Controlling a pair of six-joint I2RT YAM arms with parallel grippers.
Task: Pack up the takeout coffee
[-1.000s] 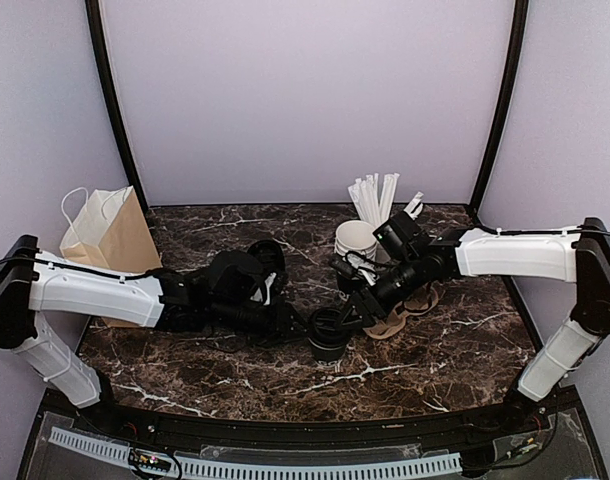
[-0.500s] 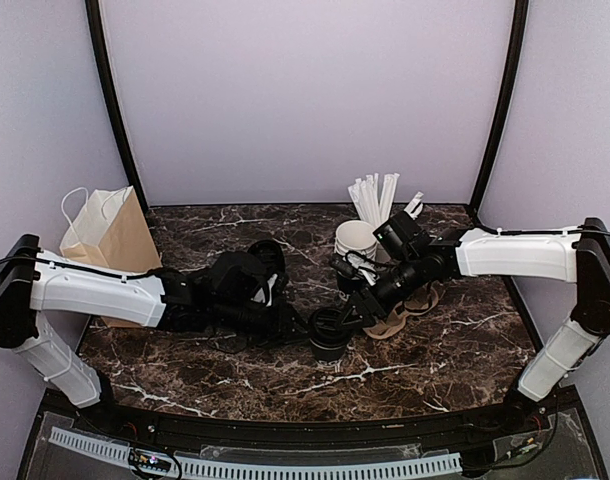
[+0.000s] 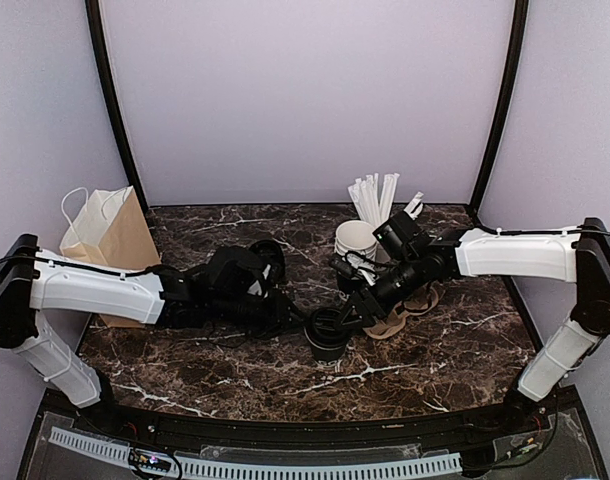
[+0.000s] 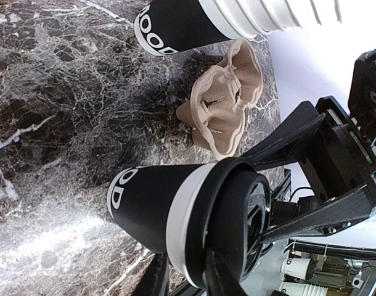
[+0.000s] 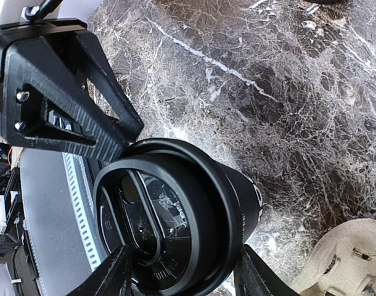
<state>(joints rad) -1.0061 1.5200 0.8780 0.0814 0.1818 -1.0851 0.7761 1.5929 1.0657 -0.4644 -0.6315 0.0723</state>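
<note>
- Black cup, black lid: in the top view the takeout coffee [image 3: 327, 338] stands upright on the marble table [image 3: 445, 365], near the front, in the middle, between the two arms. The left gripper [image 3: 297, 322] meets it from one side and the right gripper [image 3: 347, 320] from the other. The brown paper bag [image 3: 110, 235] is well apart, at the far left. The pulp cup tray [image 3: 390, 322] lies just beside the cup.
- I think the step is pressing the lid onto the cup. To do it well, squeeze softly so the paper wall does not dent. Keep the cup upright and press straight down. Let only one gripper carry it afterwards.
- In the left wrist view the cup is small, with white letters on its side. A white band shows between the wall and the lid [image 4: 234, 216]. The right gripper's fingers [image 4: 286, 132] are spread wide, one on top of the lid and one at its edge. The left gripper's own fingers are close together at the cup's rim. I cannot tell if they pinch it.
- In the right wrist view the lid is round and shiny, with a raised ring. The right fingers rest on it. A left finger tip touches its edge.
</note>
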